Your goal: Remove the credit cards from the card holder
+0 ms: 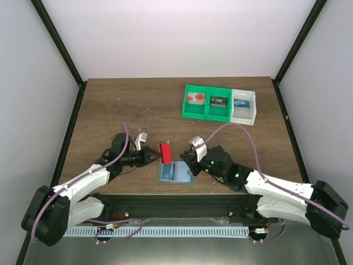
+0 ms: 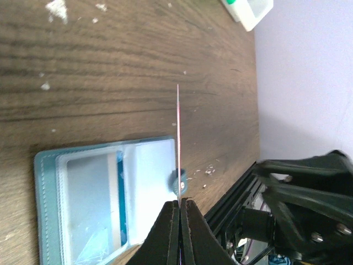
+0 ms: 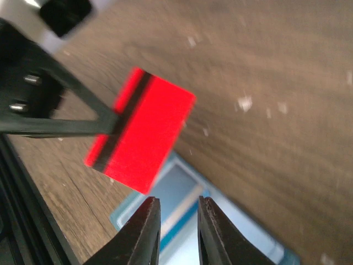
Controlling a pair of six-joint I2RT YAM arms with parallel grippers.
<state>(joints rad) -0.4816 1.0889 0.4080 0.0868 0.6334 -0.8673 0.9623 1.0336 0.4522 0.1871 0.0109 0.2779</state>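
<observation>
The card holder (image 1: pixel 174 173), a light-blue wallet, lies open and flat on the table near the front edge. My left gripper (image 1: pixel 153 157) is shut on a bright red credit card (image 1: pixel 164 151) and holds it on edge just above the holder's left side. The left wrist view shows the card (image 2: pixel 178 132) edge-on as a thin line rising from the pinched fingertips (image 2: pixel 174 212), with the holder (image 2: pixel 88 193) below; a dark blue strip (image 2: pixel 119 199) shows in one pocket. My right gripper (image 3: pixel 178 207) hovers over the holder (image 3: pixel 237 234), slightly open and holding nothing, with the red card (image 3: pixel 146 135) just ahead of it.
A green two-compartment bin (image 1: pixel 207 103) and a white bin (image 1: pixel 244 106) stand side by side at the back right, each holding a small item. The black frame rail (image 1: pixel 176 201) runs along the table's near edge. White flecks dot the dark wood.
</observation>
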